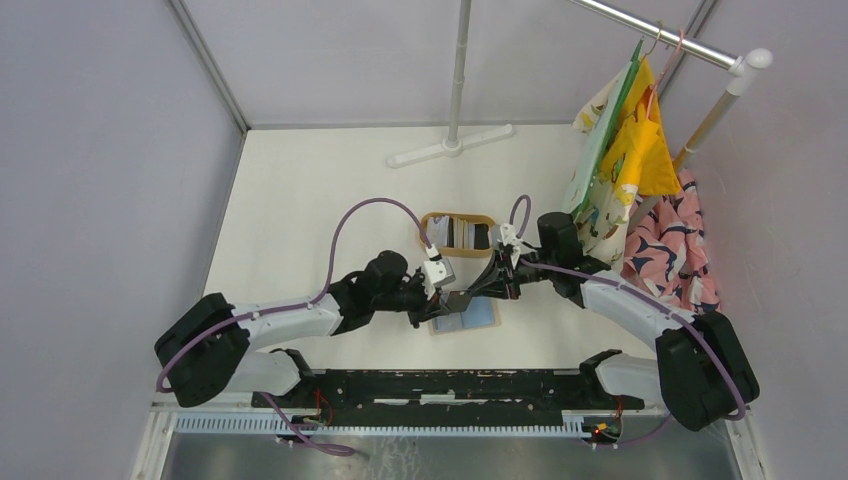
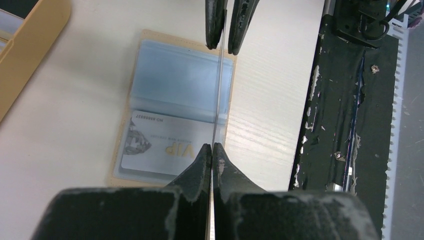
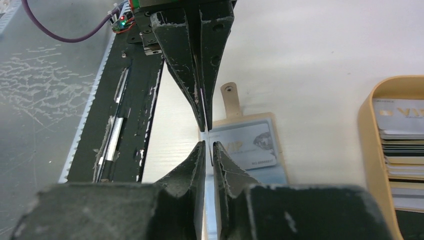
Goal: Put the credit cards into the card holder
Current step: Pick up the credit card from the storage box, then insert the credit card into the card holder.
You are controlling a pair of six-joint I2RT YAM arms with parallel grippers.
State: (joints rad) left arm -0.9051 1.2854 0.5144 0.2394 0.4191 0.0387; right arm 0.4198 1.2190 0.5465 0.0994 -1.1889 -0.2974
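Observation:
The card holder (image 1: 486, 316) lies open on the table with its light blue lining (image 2: 175, 75) up. A white VIP credit card (image 2: 160, 145) sits in one pocket. My left gripper (image 2: 212, 146) is shut on another credit card (image 2: 219, 90), held on edge above the holder. My right gripper (image 3: 208, 144) faces it from the other side. Its jaws straddle the same card (image 3: 205, 122), and a narrow gap still shows between them. In the top view both grippers meet over the holder. More credit cards (image 3: 402, 145) lie stacked in the oval wooden tray (image 3: 365, 130).
The wooden tray (image 1: 430, 222) stands just behind the holder. A black rail (image 1: 450, 385) runs along the near table edge. A stand base (image 1: 452, 150) sits at the back. Coloured cloths (image 1: 620, 160) hang from a rack at the right.

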